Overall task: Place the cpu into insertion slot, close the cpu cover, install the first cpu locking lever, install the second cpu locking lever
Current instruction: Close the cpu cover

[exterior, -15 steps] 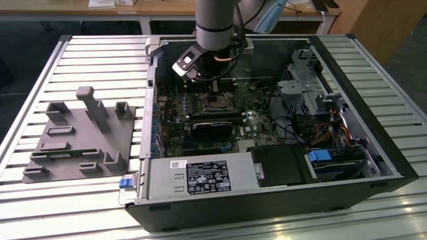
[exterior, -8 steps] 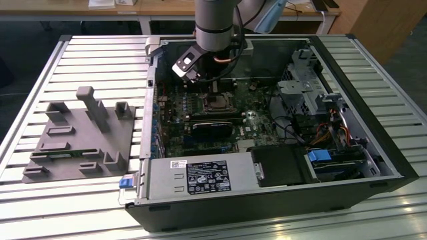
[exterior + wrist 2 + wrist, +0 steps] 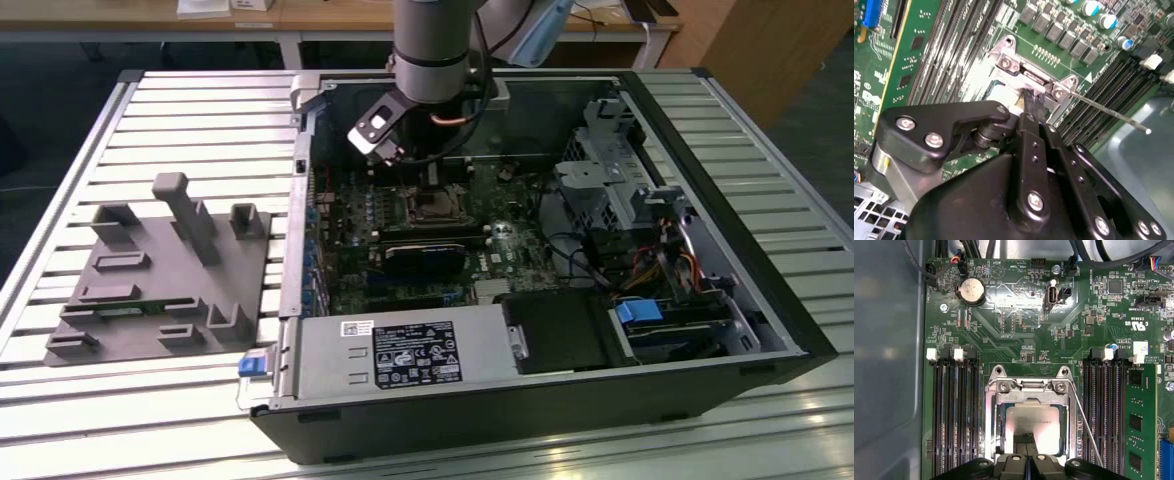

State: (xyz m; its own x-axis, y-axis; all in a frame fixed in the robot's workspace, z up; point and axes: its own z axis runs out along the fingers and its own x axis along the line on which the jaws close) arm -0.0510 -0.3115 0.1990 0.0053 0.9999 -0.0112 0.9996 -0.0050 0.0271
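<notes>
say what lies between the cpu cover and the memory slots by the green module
A thin metal lever slants between the cpu cover and the memory slots, in the first wrist view.

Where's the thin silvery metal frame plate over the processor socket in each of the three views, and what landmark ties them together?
Exterior view: the silvery frame-shaped cpu cover sits mid-motherboard, directly below the arm.
First wrist view: cover between the long black memory slots, just beyond the gripper.
Second wrist view: cover just beyond the gripper, beside those slots.
Shared landmark: the thin metal lever rod slanting alongside it in both wrist views.
</notes>
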